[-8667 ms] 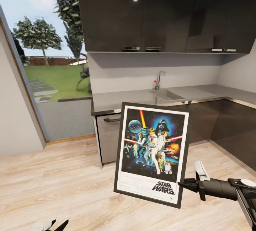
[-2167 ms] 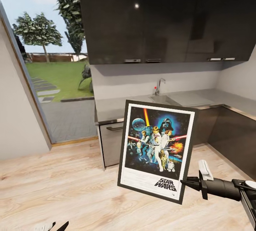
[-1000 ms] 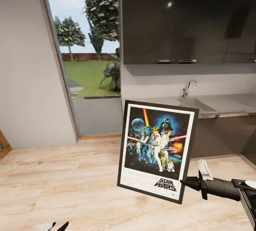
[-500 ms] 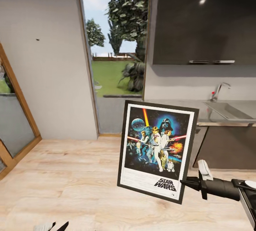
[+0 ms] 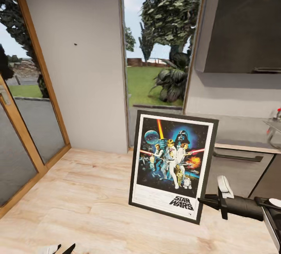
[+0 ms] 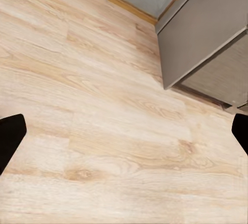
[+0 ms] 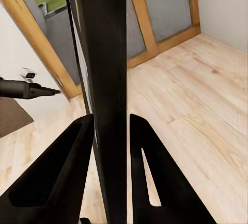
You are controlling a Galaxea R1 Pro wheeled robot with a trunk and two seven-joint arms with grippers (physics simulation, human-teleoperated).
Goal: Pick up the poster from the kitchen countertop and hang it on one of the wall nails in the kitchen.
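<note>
Gripping the poster point(image 5: 172, 167) by its lower right corner, the right gripper point(image 5: 203, 201) reaches in from the right side of the head view, its dark fingers pointing left. The poster stands nearly upright in the air above the pale wood floor point(image 5: 78, 191), its top leaning slightly to the right, printed face toward the camera — white border, dark blue artwork, black logo low on the sheet. In the right wrist view the black frame edge point(image 7: 106, 95) runs between the two dark fingers point(image 7: 57, 172), which sit close against either side of it, pinched onto the frame.

Far behind the poster lies the kitchen countertop point(image 5: 242, 129), a grey surface at the right over dark cabinet fronts, with dark upper cabinets point(image 5: 249, 23) above. A small dark nail point(image 5: 75, 44) shows high on the grey wall at the far left, between a wood-framed glass door point(image 5: 23, 101) and a tall window point(image 5: 158, 47) looking onto grass and trees.

The left gripper point(image 5: 58, 249) sits low at the near edge — its black fingertips point(image 6: 10, 136) are spread wide apart over bare floor in the left wrist view, holding nothing.
</note>
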